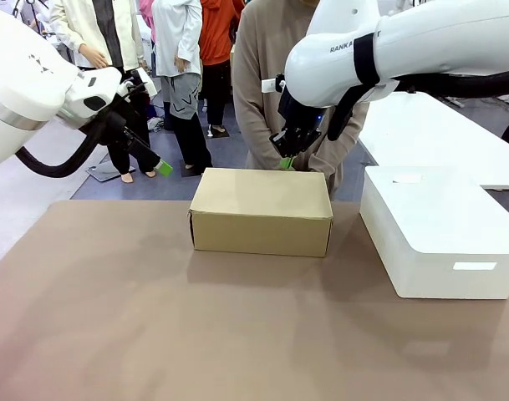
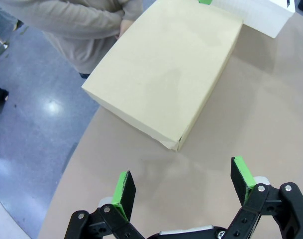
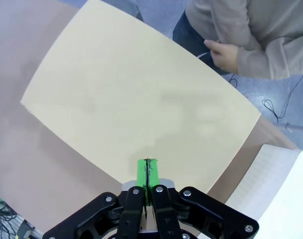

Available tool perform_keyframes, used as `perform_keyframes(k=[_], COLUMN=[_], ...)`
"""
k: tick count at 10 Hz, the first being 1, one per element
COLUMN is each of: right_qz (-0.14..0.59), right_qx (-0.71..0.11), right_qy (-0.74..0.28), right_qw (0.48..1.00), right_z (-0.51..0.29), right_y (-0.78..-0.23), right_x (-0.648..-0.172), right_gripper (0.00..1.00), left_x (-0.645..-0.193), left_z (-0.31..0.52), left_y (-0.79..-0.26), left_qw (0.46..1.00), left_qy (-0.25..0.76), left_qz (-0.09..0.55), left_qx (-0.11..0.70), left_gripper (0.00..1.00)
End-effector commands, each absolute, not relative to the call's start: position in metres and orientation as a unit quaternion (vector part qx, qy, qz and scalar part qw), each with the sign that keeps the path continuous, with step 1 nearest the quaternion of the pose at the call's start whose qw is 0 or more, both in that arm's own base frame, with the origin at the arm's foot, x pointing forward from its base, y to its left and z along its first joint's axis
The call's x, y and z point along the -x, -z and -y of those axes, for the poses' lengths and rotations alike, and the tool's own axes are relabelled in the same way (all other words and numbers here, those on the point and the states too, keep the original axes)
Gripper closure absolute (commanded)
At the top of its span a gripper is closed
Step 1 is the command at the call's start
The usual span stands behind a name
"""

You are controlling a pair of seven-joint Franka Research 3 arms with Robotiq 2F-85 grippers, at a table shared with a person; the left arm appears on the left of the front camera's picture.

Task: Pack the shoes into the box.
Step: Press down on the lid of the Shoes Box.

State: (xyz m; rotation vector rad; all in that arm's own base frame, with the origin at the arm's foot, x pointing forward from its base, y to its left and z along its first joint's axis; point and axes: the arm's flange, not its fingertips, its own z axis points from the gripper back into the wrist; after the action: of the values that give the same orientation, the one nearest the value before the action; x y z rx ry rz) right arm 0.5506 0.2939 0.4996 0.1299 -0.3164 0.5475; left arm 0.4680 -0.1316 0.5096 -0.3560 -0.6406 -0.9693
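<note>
1. Left arm: the left gripper hung high above the surface, left of the box, its jaws spread wide and empty; in the left wrist view its green pads framed bare surface, with the box ahead of them and apart.
2. Centre: the box, plain brown cardboard with its flap lid down, sat on the surface near the far edge; no print could be read on it.
3. Person: a person in a beige top stood just behind the box, one hand near its far edge.
4. Right arm: the lettering "RANKA" was legible on the casing. The right gripper, its pads pressed together on nothing, hovered well above the box.
5. Right: a white rectangular block lay beside the box, apart from it.
</note>
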Motion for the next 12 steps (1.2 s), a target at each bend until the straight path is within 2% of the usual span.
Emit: perform_keyframes(k=[1,4,8,9,12], right_qz=[0.155,0.128,0.112,0.136,0.195], right_qx=[-0.061,-0.069,-0.053,-0.055,-0.048], right_qy=[-0.264,-0.263,-0.286,-0.284,-0.261], right_qw=[0.950,0.954,0.950,0.947,0.944], right_z=[-0.298,-0.288,-0.257,-0.244,-0.208], right_y=[-0.499,-0.503,-0.513,-0.513,-0.515], right_x=[-0.558,-0.555,-0.492,-0.470,-0.420], right_gripper=[1.00,1.00,1.00,0.88,0.28], left_x=[-0.468,-0.468,-0.468,-0.468,-0.468], left_z=[0.130,0.130,0.130,0.130,0.130], left_y=[-0.510,-0.510,-0.510,-0.510,-0.510], left_qw=[0.820,0.820,0.820,0.820,0.820], left_qy=[0.457,0.457,0.457,0.457,0.457], left_qz=[0.304,0.304,0.304,0.304,0.304], left_qx=[0.163,0.163,0.163,0.163,0.163], left_gripper=[0.00,0.00,0.00,0.00,0.00])
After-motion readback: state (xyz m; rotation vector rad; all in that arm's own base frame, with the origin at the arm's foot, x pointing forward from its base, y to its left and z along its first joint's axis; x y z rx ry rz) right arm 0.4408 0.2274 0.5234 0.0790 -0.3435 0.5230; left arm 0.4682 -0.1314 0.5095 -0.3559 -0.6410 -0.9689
